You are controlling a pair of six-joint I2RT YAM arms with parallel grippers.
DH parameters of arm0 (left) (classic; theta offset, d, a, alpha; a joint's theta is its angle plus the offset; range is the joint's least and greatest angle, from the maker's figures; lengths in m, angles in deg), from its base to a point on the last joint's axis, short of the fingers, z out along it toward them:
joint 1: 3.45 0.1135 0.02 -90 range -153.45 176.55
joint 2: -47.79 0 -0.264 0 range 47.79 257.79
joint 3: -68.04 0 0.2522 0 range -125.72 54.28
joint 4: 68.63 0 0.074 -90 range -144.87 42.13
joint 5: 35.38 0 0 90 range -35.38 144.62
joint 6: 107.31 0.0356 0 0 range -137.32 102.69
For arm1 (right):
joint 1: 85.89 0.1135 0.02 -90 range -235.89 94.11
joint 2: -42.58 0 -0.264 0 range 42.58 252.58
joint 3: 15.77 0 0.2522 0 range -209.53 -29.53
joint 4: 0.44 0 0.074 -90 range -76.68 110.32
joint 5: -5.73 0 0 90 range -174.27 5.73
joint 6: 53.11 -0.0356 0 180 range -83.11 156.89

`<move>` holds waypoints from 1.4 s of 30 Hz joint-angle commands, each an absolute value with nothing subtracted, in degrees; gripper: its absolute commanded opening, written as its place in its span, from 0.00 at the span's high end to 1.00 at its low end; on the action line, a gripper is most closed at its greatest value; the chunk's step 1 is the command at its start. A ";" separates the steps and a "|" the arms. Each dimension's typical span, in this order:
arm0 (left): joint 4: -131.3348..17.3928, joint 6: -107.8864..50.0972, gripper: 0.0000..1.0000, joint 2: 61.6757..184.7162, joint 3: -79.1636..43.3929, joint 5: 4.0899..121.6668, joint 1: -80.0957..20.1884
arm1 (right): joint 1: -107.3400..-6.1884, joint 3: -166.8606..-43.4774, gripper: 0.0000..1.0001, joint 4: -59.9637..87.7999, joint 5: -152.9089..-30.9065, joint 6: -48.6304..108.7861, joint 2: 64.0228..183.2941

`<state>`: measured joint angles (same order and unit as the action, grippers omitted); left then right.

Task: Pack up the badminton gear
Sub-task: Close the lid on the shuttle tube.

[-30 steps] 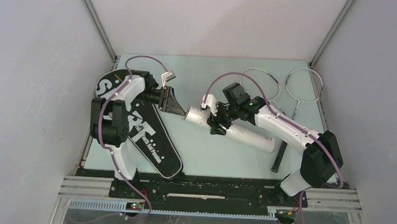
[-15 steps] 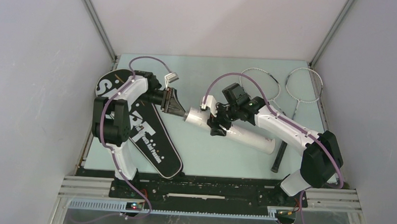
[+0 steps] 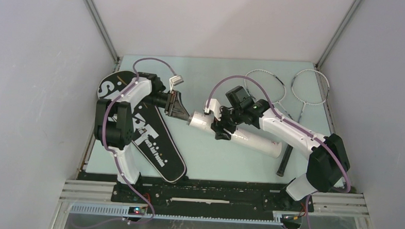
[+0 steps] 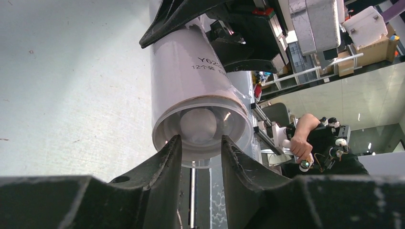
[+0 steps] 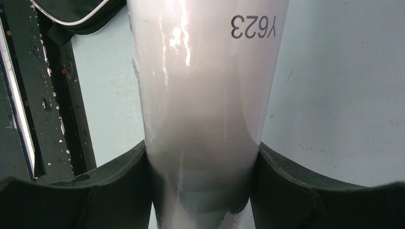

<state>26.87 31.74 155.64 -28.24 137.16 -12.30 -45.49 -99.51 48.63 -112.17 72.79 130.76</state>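
The long white tube (image 3: 256, 140) is held slantwise over the table. My right gripper (image 3: 222, 128) is shut around it near its left third; the right wrist view shows the tube (image 5: 205, 71) filling that gripper (image 5: 203, 148). My left gripper (image 3: 186, 115) is at the tube's left end, jaws narrowly parted and holding nothing. In the left wrist view its tips (image 4: 200, 140) meet the clear-rimmed mouth of the tube (image 4: 191, 76), where a shuttlecock's round white base (image 4: 198, 125) shows inside. The black "SPORT" bag (image 3: 155, 143) lies under the left arm. Two racquets (image 3: 266, 86) (image 3: 309, 87) lie at the back right.
The racquets' black handles (image 3: 285, 159) run toward the near right, just past the tube's right end. Grey walls close in the table on three sides. A metal frame rail (image 3: 212, 197) runs along the near edge.
My left gripper has barely moved and is still at the tube's left end. The right gripper has kept its hold on the tube, which shifted only slightly.
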 commanded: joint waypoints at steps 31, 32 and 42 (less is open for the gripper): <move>-5.27 -4.55 0.55 148.92 -24.51 123.04 -16.13 | -41.14 -106.55 0.64 45.23 -106.36 70.61 135.38; -16.17 -13.02 0.51 145.14 -19.42 120.01 -16.08 | -41.14 -106.55 0.64 45.16 -106.40 70.42 135.47; -20.58 -17.40 0.42 144.72 -18.21 124.29 -17.08 | -42.31 -105.19 0.66 42.99 -109.06 68.97 133.82</move>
